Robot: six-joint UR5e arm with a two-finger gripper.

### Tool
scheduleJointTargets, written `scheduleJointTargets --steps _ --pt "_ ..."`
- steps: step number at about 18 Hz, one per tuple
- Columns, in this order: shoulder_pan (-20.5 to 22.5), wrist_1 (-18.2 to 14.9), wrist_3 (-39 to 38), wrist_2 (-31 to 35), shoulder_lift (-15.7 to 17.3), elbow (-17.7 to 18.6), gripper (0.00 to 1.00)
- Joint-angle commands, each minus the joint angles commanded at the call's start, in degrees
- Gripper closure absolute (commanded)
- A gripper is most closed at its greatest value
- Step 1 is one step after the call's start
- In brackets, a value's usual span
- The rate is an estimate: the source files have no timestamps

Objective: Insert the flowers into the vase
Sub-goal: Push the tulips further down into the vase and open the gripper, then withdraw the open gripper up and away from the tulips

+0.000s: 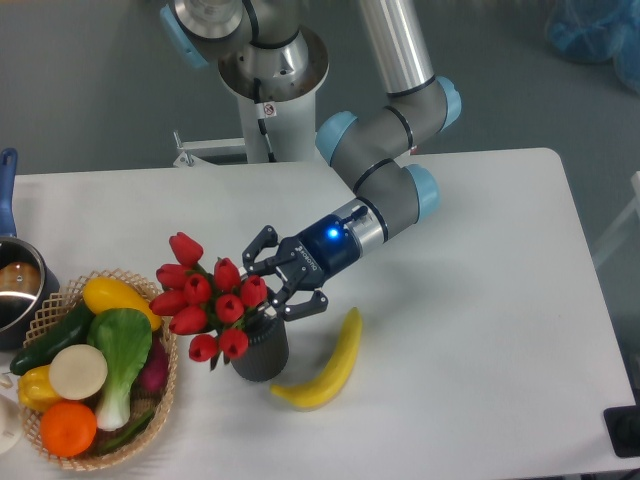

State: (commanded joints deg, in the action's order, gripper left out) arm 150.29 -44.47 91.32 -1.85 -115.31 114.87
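The flowers (212,300), a bunch of red tulip buds with green stems, stand with their stems down in the mouth of the vase (259,356). The buds lean out to the left over the vase's rim, towards the basket. The vase is a short dark grey ribbed cylinder at the table's front centre. My gripper (277,284) reaches in from the right, just above and right of the vase's mouth. Its fingers are spread open on either side of the stems' upper part, and the buds hide the fingertips partly.
A yellow banana (327,363) lies just right of the vase. A wicker basket (166,372) of produce sits close on the left, nearly under the buds. A steel pot (14,292) with a blue handle stands at the left edge.
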Motion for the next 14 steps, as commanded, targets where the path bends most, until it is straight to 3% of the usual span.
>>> scheduleJointTargets --steps 1,3,5,8,10,14 --pt "0.00 0.00 0.09 0.09 0.09 -0.09 0.18" --pt "0.87 0.09 0.35 0.35 0.18 -0.35 0.00" --pt "2.54 0.00 0.35 0.70 0.70 -0.44 0.00" --pt "3.95 -0.09 -0.09 2.27 4.47 0.00 0.00" --pt "6.93 0.00 0.79 11.38 5.89 -0.17 0.00" --pt "12.29 0.00 2.11 23.27 8.78 -1.93 0.00"
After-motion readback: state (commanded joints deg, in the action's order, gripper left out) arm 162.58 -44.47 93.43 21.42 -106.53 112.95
